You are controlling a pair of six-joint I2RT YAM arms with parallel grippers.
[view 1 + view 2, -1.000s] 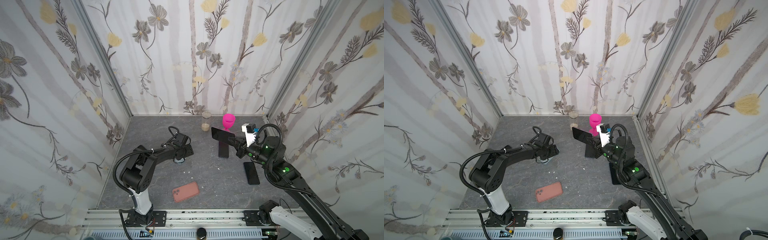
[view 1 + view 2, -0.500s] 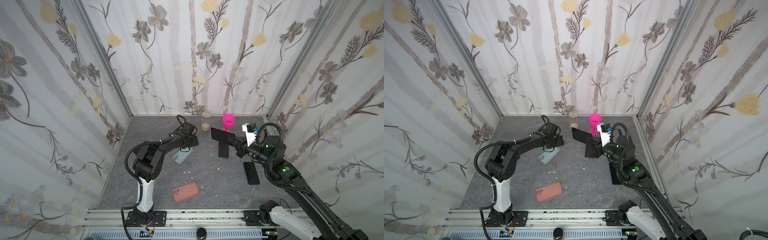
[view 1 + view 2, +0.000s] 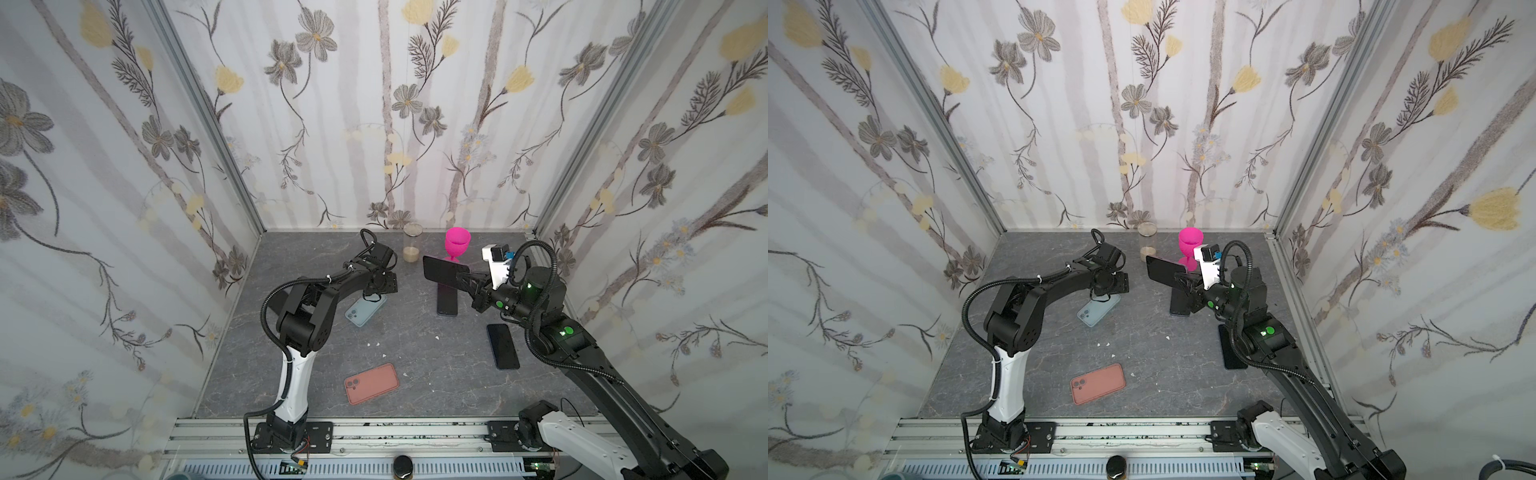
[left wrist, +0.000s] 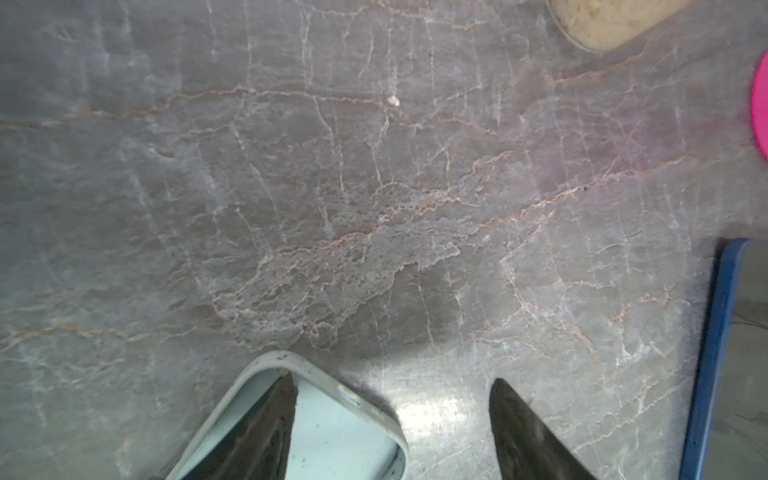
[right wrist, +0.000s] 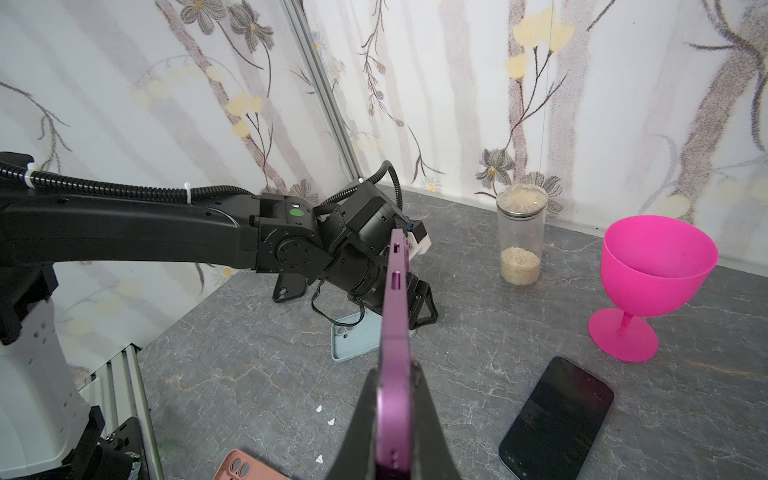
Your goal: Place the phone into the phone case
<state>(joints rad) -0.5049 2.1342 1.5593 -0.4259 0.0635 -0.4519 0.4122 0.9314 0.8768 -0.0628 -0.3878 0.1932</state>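
My right gripper [image 5: 395, 370] is shut on a purple phone [image 5: 394, 316], held on edge above the table; its dark screen [image 3: 444, 269] shows in both top views. A light blue phone case [image 3: 365, 309] lies open side up on the table left of the middle. My left gripper [image 4: 393, 379] is open low over the case's far end. One of its fingers [image 4: 270, 419] is inside the case [image 4: 340, 432], and the other stands outside over bare table. The two grippers [image 3: 1111, 286] [image 3: 1183, 282] face each other a short way apart.
A blue-edged phone [image 3: 447, 300] lies under the held phone, and a black phone [image 3: 503, 346] to the right. A salmon case [image 3: 371, 383] lies near the front, a black case [image 5: 289, 286] by the left wall. A rice jar [image 3: 412, 248] and magenta goblet [image 3: 457, 243] stand at the back.
My left arm has swung its elbow forward, and its gripper has shifted a little toward the back right, so the light blue case now shows. The right arm and phone have not moved.
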